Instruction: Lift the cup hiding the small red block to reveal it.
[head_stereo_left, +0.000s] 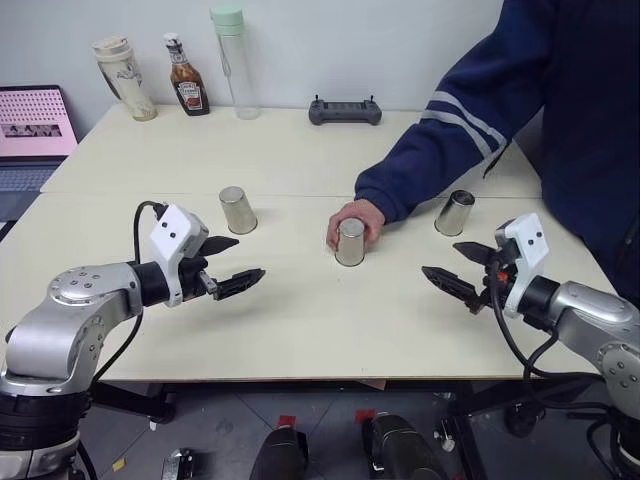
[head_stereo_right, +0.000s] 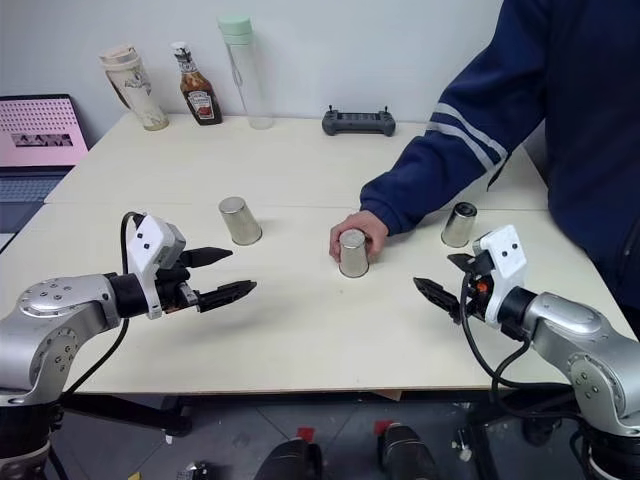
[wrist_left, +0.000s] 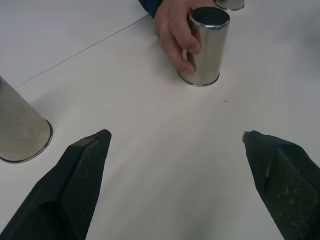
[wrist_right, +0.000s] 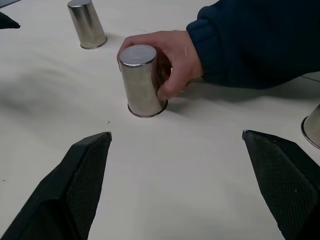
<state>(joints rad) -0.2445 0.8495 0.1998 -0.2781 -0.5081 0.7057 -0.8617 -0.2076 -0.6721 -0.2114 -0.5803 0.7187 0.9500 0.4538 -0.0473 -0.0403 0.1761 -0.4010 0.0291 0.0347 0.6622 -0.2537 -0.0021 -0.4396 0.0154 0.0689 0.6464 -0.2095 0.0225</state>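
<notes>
On the pale table (head_stereo_left: 300, 340) you see three shiny steel cups upside down; a person's hand (head_stereo_left: 352, 222) holds the middle cup (head_stereo_left: 350, 242), blocking it. Left gripper (head_stereo_left: 232, 265) and right gripper (head_stereo_left: 462, 270) hover wide open, empty, apart from the cups.

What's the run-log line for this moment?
left hand: open, empty | right hand: open, empty | cups: three inverted | middle cup: person's hand on it | red block: unseen
</notes>
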